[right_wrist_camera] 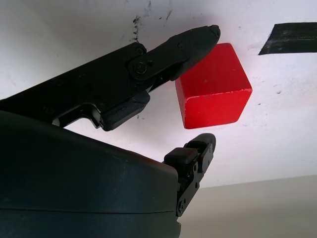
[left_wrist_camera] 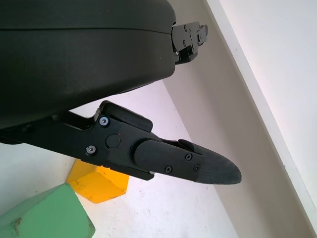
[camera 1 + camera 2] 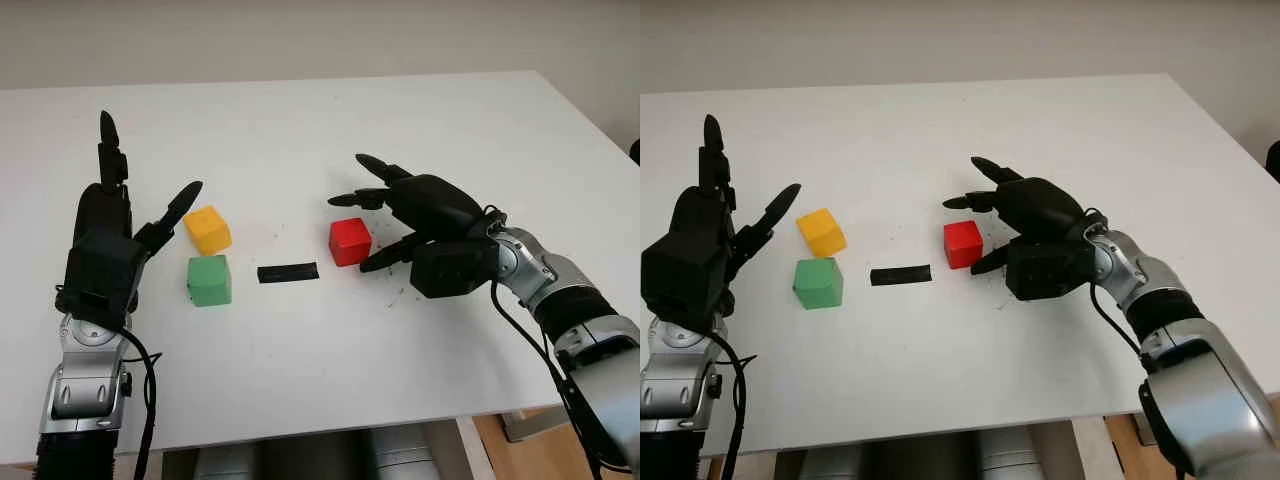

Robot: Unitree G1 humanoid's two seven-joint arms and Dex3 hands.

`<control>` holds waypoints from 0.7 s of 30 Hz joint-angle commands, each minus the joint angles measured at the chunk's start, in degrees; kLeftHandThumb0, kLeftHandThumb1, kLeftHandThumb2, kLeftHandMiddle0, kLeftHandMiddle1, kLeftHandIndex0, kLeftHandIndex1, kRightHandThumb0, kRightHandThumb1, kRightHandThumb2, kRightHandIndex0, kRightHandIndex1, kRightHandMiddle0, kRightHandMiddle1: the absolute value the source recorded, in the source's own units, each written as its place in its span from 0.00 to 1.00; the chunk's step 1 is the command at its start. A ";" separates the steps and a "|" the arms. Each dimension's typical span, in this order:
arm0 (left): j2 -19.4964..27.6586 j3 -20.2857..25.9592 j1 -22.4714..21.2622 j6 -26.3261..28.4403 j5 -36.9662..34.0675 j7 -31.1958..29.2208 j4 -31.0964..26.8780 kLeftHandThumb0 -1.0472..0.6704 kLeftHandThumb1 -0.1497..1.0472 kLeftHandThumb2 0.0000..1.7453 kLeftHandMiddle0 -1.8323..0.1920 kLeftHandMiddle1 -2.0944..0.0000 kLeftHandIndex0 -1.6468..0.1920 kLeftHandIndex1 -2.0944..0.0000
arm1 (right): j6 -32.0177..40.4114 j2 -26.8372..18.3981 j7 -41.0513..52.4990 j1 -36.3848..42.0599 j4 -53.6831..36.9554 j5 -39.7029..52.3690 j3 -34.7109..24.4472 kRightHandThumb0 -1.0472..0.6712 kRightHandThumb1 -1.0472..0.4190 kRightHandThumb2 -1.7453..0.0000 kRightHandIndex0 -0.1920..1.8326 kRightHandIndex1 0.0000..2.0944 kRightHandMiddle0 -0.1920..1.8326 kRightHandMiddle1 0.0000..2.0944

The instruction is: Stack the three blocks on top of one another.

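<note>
Right of the table's centre sits a red block (image 3: 350, 241), resting on the white table (image 3: 300, 130). My right hand (image 3: 366, 230) is open around it, with fingers (image 3: 372, 166) over its far side and the thumb (image 1: 184, 43) at its near right edge. A yellow block (image 3: 208, 229) stands at the left, and a green block (image 3: 209, 280) sits just in front of it, the two apart. My left hand (image 3: 148, 165) is open and held about level just left of those two blocks, holding nothing.
A short strip of black tape (image 3: 288, 273) lies on the table between the green and red blocks. The table's front edge (image 3: 330, 425) runs close to both arms. Its right edge (image 3: 590, 125) slants away at the far right.
</note>
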 commanded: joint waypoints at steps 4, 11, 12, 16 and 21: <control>-0.12 0.07 0.96 -0.62 -0.08 0.25 -0.36 0.17 1.00 0.08 1.00 1.00 1.00 0.99 | -0.95 0.62 -3.11 0.58 1.04 -0.17 -0.09 0.23 0.11 0.97 0.15 0.03 0.29 0.37; -0.15 -0.19 1.18 -0.26 0.24 0.37 -0.87 0.18 1.00 0.08 1.00 1.00 1.00 0.98 | -1.69 1.22 -5.53 0.53 2.63 -0.31 0.18 0.26 0.11 0.97 0.18 0.03 0.28 0.51; -0.26 -0.12 1.14 -0.19 0.08 0.34 -0.91 0.17 1.00 0.08 1.00 1.00 1.00 0.98 | -1.87 1.35 -5.66 0.53 2.86 -0.11 0.06 0.27 0.11 0.97 0.18 0.03 0.29 0.52; -0.43 -0.07 1.09 0.13 -0.21 0.30 -1.06 0.17 1.00 0.07 1.00 1.00 1.00 0.98 | -1.62 1.73 -5.63 0.63 3.05 0.57 -0.50 0.32 0.09 0.97 0.19 0.03 0.30 0.59; -0.44 -0.18 0.98 -0.32 -0.07 0.45 -0.70 0.18 1.00 0.07 1.00 1.00 1.00 0.98 | -1.75 2.04 -5.68 0.73 3.59 1.64 -0.96 0.35 0.08 0.97 0.21 0.03 0.31 0.65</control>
